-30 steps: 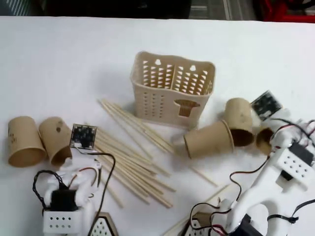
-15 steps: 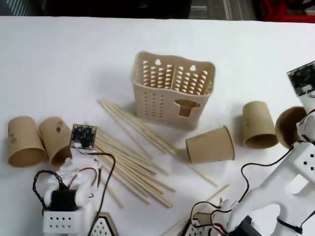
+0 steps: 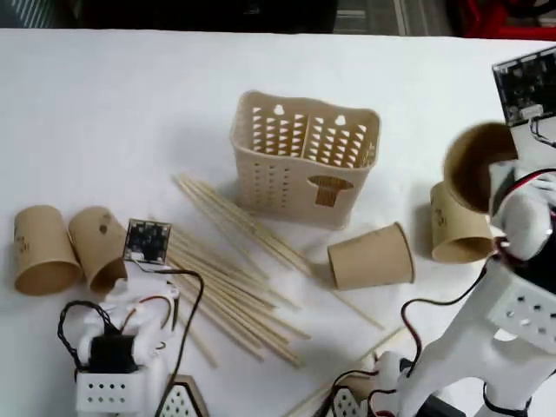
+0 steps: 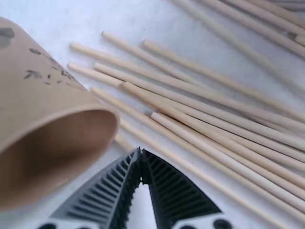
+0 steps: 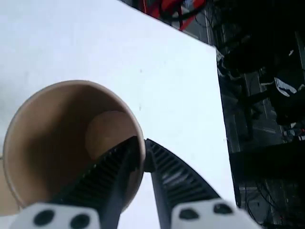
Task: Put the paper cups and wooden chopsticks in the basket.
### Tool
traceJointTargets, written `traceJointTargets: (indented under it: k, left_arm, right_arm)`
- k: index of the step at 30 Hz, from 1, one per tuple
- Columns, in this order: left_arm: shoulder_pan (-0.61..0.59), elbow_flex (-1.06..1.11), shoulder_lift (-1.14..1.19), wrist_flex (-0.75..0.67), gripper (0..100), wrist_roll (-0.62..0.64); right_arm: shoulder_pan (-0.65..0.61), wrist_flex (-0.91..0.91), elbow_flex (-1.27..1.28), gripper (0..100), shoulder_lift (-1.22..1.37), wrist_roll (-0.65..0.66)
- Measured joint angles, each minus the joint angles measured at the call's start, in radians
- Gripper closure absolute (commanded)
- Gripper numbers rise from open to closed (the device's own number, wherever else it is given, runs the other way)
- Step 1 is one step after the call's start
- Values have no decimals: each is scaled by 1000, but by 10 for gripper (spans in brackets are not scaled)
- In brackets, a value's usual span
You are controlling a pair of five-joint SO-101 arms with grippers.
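A beige slotted basket (image 3: 304, 156) stands upright mid-table. Wooden chopsticks (image 3: 234, 278) lie scattered in front of it, to the left. Two paper cups (image 3: 39, 252) (image 3: 97, 248) lie at the left, one more (image 3: 372, 256) lies right of the chopsticks, and another (image 3: 456, 230) lies farther right. My right gripper (image 5: 143, 152) is shut on the rim of a paper cup (image 5: 71, 138), held in the air (image 3: 473, 165) to the right of the basket. My left gripper (image 4: 140, 164) is shut and holds nothing, low over the table between a lying cup (image 4: 47, 133) and the chopsticks (image 4: 205, 119).
The white table's right edge (image 5: 219, 95) runs close beside the held cup, with dark clutter beyond it. The left arm's base (image 3: 109, 365) sits at the front left and the right arm's white body (image 3: 512, 321) at the front right, with wires trailing.
The right arm has lifted a cup off the table at the right and swung it upward. A lying cup beside it shifted right. The left arm stayed still.
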Motion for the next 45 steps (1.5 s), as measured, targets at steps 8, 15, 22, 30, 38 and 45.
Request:
traceJointTargets:
  k: [8,15,22,30,38,45]
  left_arm:
    - [0,0,0,0,969,0]
    - [0,0,0,0,969,0]
    - [0,0,0,0,969,0]
    - [0,0,0,0,969,0]
    - [0,0,0,0,969,0]
    - [0,0,0,0,969,0]
  right_arm:
    - [-229,38,-127,974,0,-196]
    - [-445,38,-132,974,6,-328]
    - [-548,-5,-140,974,157,-407]
    - [-560,-11,-140,974,276,-419]
    - [-560,-25,-140,974,379,-419]
    - [-560,-34,-140,973,453,-419]
